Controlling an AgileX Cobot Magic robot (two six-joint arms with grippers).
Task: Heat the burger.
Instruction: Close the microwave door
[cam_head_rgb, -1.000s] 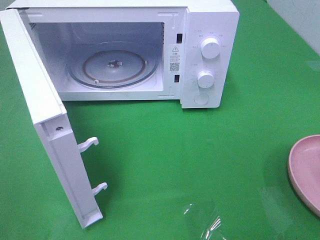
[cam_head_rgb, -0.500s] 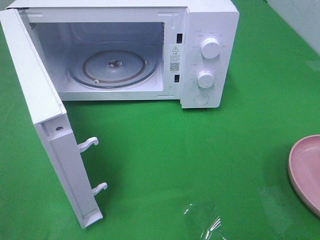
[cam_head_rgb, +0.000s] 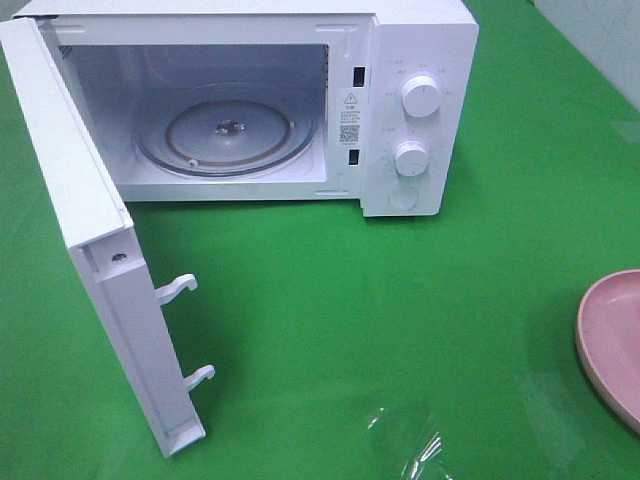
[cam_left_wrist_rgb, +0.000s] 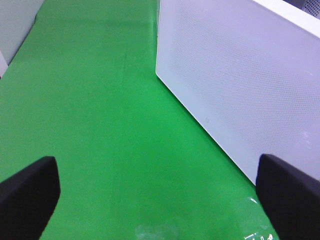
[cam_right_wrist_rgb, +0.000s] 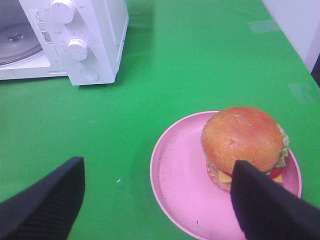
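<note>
The microwave (cam_head_rgb: 250, 105) stands at the back of the green counter (cam_head_rgb: 400, 320) with its door (cam_head_rgb: 90, 240) swung fully out to the left, so the cavity is exposed and the glass turntable (cam_head_rgb: 228, 133) lies bare, ready to take food; nothing is inside it. The burger (cam_right_wrist_rgb: 243, 145) is not in the oven yet: it sits on the pink plate (cam_right_wrist_rgb: 182, 190), toward the far side of the plate from the microwave, and the plate rests on the counter well to the right of the oven, only its rim showing at the edge of the high view. The right gripper (cam_right_wrist_rgb: 155, 200) hangs above the near side of the plate with its jaws spread wide and nothing between them; one dark finger overlaps the burger's lower edge in its camera's view, though whether it touches the bun cannot be told. That placement suggests an approach to lift the burger, or the plate with it, and the wide spread suits the broad bun. The left gripper (cam_left_wrist_rgb: 160, 195) is also wide open and empty, hovering low over the bare counter just outside the open door, whose dotted outer panel fills one side of its view; it appears to be parked clear of the path between plate and cavity. The task seems to be at an early stage, with the door open and the pick-up not yet made
</note>
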